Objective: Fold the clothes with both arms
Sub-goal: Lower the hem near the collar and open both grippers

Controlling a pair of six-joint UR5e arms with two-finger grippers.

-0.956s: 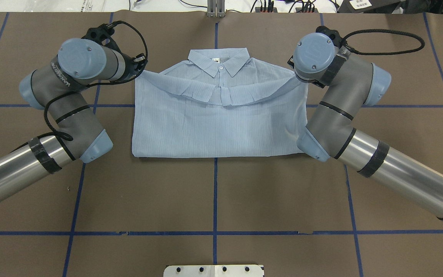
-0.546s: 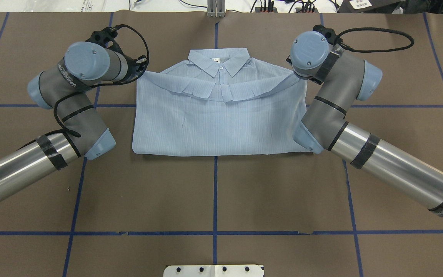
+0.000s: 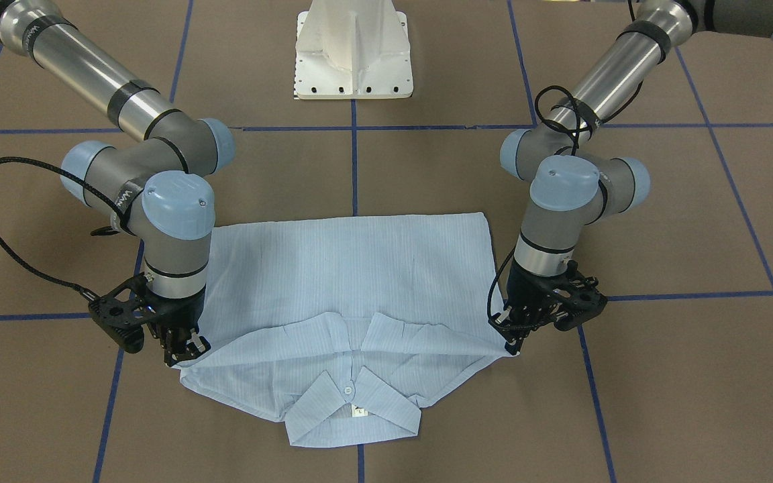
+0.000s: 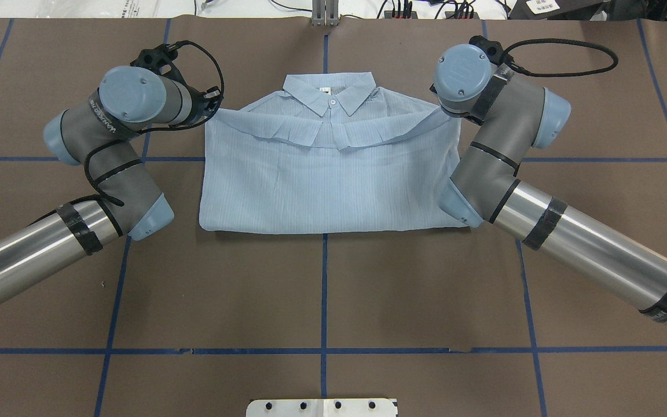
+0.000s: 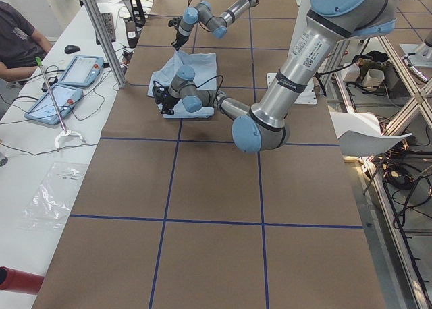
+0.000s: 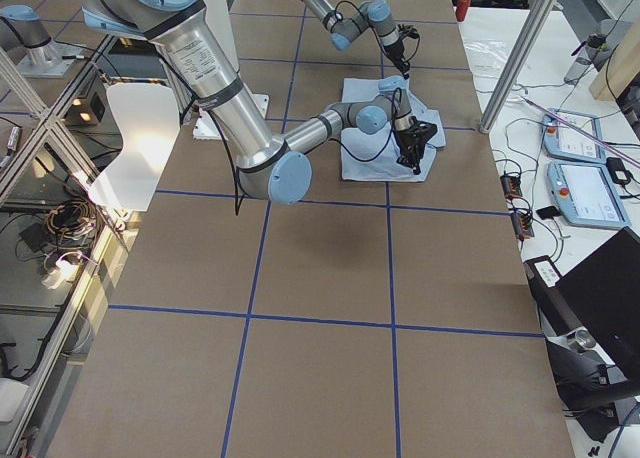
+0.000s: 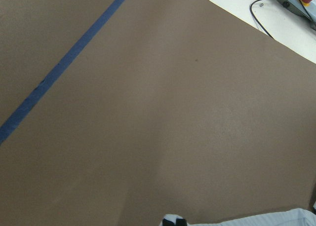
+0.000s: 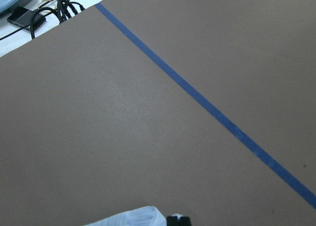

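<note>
Brown and crossed by blue tape (image 3: 427,127), the counter (image 3: 427,174) carries the shirt (image 3: 353,268) at its middle. From the front, the collar (image 3: 319,406) lies away from the robot and the bottom half is doubled up over the chest. Left claw (image 3: 512,343) and right claw (image 3: 182,349) are each closed on one end of the folded-over edge, probably so it lands straight across the shoulders. Both point down at a slant, forearms angling in from either side. Overhead, that edge sags between the claws, just short of the collar. Side views show the shirt too small for detail. Each wrist camera sees bare counter with a sliver of fabric.
</note>
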